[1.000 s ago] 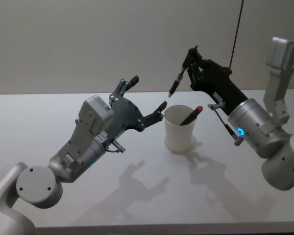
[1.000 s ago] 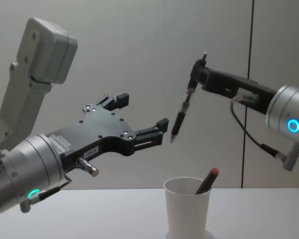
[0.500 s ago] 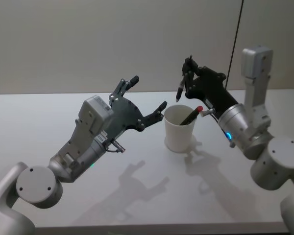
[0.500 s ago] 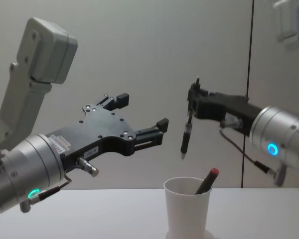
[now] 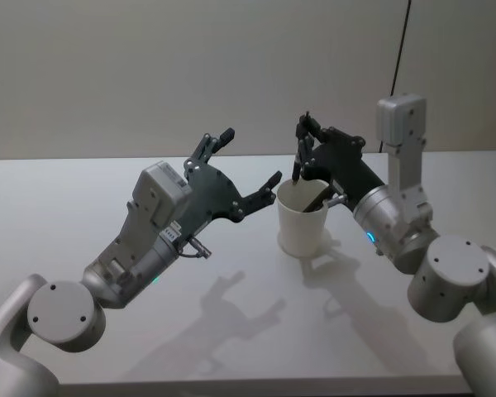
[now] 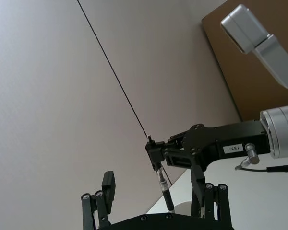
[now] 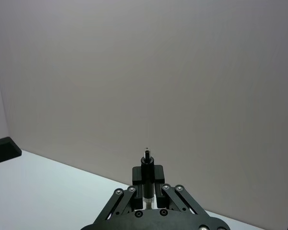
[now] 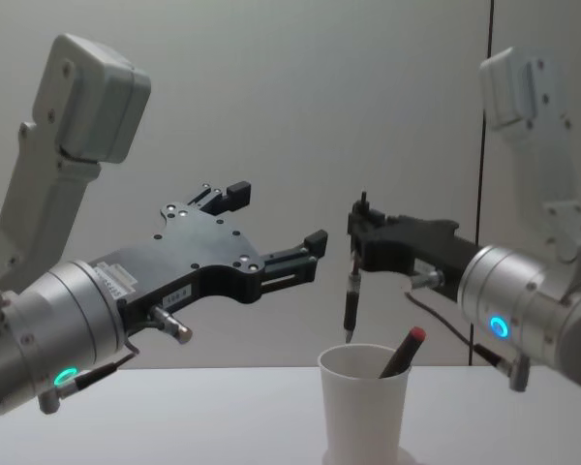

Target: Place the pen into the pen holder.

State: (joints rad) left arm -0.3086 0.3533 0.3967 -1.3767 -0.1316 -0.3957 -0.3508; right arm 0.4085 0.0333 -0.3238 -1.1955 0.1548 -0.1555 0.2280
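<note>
My right gripper (image 5: 302, 139) is shut on a black pen (image 5: 298, 162) and holds it upright by its upper end. In the chest view the pen (image 8: 351, 302) hangs with its tip just above the rim of the pen holder (image 8: 363, 407), over the rim's left side. The pen holder (image 5: 303, 222) is a white paper cup standing on the table. Another pen with a red end (image 8: 403, 351) leans inside it. My left gripper (image 5: 250, 157) hovers open to the left of the cup, above the table, with nothing between its fingers (image 8: 315, 240).
The white table (image 5: 231, 331) spreads around the cup, with free room in front and to the left. A plain wall stands behind, with a thin black cable (image 5: 401, 50) running down it at the right.
My right gripper has come down and toward the cup, turning the pen from slanted to upright. The pen's tip is now just over the rim. The left arm has not moved.
</note>
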